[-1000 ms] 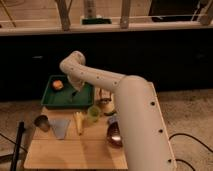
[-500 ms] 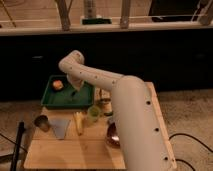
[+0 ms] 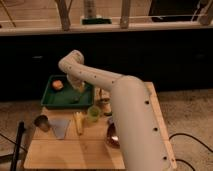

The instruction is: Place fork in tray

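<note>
One gripper [image 3: 78, 86] hangs over the one green tray [image 3: 56, 99] (its hold I cannot tell). One orange item [image 3: 57, 85] lies inside the tray, one green cup [image 3: 93, 113] just beside it.

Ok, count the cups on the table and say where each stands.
2. A light green cup just in front of the tray's right corner; a dark cup near the table's left edge. The arm may hide more. The gripper hangs over the tray.
</note>
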Tool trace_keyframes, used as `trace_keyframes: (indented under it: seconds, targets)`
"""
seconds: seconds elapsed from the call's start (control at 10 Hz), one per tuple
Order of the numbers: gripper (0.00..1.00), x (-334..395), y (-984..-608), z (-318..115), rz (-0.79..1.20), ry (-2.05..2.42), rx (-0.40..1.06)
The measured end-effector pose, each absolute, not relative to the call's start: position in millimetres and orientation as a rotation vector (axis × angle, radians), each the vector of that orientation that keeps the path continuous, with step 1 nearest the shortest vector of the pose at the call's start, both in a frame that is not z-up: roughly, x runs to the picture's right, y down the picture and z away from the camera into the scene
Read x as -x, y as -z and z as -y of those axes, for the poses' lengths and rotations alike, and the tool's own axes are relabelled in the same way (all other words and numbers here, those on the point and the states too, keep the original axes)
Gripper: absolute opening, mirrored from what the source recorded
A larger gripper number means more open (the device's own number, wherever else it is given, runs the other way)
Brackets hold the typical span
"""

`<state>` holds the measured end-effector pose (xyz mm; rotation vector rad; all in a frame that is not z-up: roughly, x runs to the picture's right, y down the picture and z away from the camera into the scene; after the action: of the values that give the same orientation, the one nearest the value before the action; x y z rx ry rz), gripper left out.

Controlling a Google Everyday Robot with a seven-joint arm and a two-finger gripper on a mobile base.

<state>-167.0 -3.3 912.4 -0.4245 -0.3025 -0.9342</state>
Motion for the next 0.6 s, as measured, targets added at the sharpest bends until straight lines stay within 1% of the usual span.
trace_keyframes:
  seconds: [0.6]
  targets:
    - [0.80, 163.7, -906.9, 0.3, 0.297, 0.924, 0.419]
